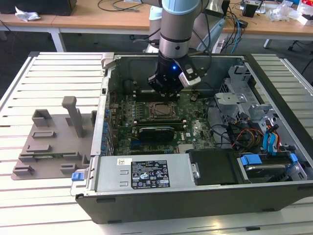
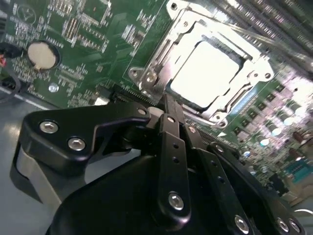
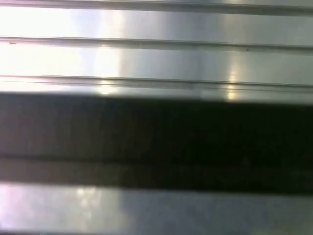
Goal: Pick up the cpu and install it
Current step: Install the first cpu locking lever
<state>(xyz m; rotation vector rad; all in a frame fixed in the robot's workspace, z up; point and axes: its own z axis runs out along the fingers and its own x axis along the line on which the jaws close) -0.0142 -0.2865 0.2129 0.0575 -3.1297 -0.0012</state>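
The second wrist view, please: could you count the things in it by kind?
cpu: 1
socket frame: 1
coin battery: 1
motherboard: 1
gripper: 1
Total: 5

Open space above socket frame (image 1: 162, 111)

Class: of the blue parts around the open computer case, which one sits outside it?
The blue clip at the case's front corner toward the exterior view's left; the other blue parts lie inside, toward the right.
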